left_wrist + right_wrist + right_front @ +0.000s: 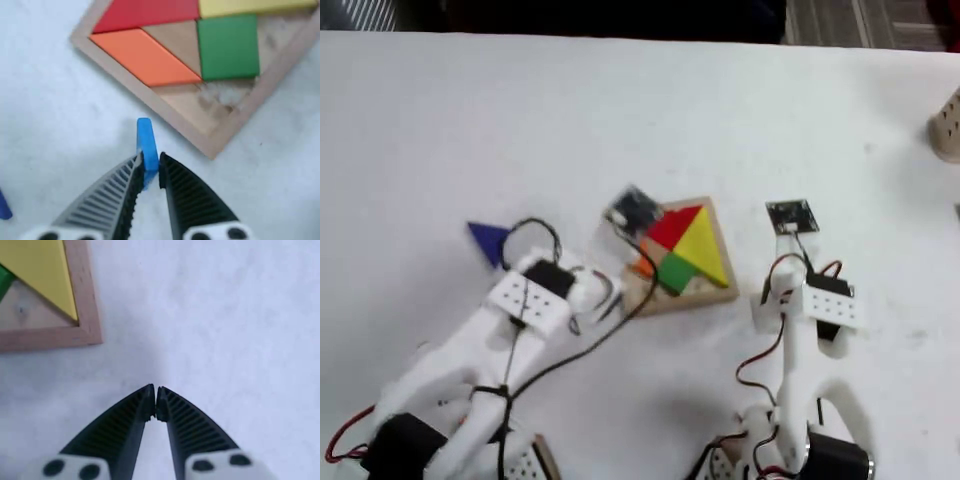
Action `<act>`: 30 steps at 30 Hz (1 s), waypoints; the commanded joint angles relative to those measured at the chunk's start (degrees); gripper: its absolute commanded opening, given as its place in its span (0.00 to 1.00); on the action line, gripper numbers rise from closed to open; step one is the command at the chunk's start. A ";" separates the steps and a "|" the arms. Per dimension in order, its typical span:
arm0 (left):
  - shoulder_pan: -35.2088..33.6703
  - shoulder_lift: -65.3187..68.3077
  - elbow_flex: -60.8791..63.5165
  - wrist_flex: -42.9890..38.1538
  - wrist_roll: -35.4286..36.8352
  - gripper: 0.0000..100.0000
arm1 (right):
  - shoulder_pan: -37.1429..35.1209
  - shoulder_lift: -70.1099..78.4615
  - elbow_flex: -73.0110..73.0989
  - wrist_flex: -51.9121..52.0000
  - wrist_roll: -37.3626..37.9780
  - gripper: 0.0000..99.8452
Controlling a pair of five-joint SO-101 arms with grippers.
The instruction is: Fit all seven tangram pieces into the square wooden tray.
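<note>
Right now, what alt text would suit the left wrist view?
The left gripper pinches a blue piece on edge, just outside the wooden tray. The tray holds red, orange, green and yellow pieces, with bare gaps.

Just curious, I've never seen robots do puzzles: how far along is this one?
Done: the red, yellow, green and orange pieces lie in the tray. In hand: the left pincer grips a light blue piece just outside it. Left: that piece and the dark blue triangle on the table. The tray shows bare gaps.
</note>
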 commanded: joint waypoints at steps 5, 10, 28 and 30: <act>-1.36 -1.63 -7.82 0.26 12.92 0.02 | 0.66 -2.24 -0.26 -1.54 0.35 0.02; 3.91 -1.27 -11.60 -0.26 17.49 0.03 | 3.74 -2.59 -0.44 -1.54 0.35 0.02; 11.65 18.42 -26.11 2.29 31.03 0.22 | 11.38 -2.15 -0.26 -1.19 0.35 0.02; 9.98 17.01 -28.84 7.82 30.95 0.24 | 11.21 -2.15 -0.26 -1.19 0.35 0.02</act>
